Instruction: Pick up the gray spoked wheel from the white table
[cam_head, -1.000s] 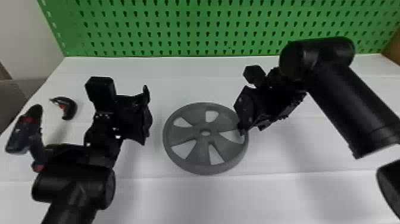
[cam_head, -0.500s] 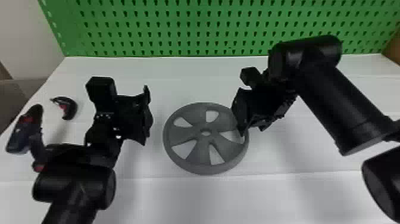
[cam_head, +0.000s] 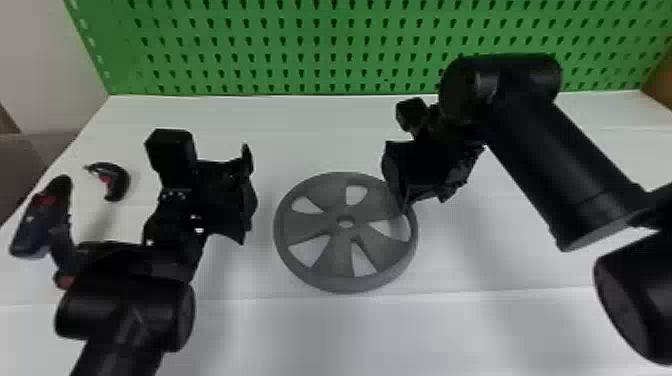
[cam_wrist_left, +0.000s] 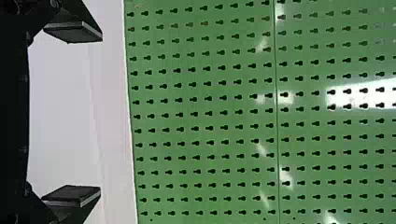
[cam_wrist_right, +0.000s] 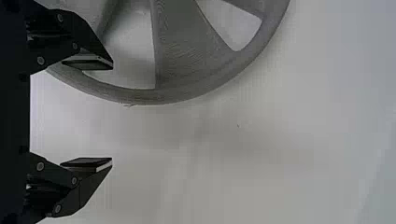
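Black and spread partway, the two fingers of the right gripper (cam_head: 403, 191) hold nothing, one over the near edge of the single gray wheel (cam_head: 305, 229), touching or not I can't tell. That wheel, with five openings, lies flat on one white table (cam_head: 425, 332), between this gripper and the left gripper (cam_head: 248, 195), wide open and also empty

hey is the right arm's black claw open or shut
Open: in the right wrist view, the black right claw has its two flat fingers standing partway apart, nothing clamped between them.
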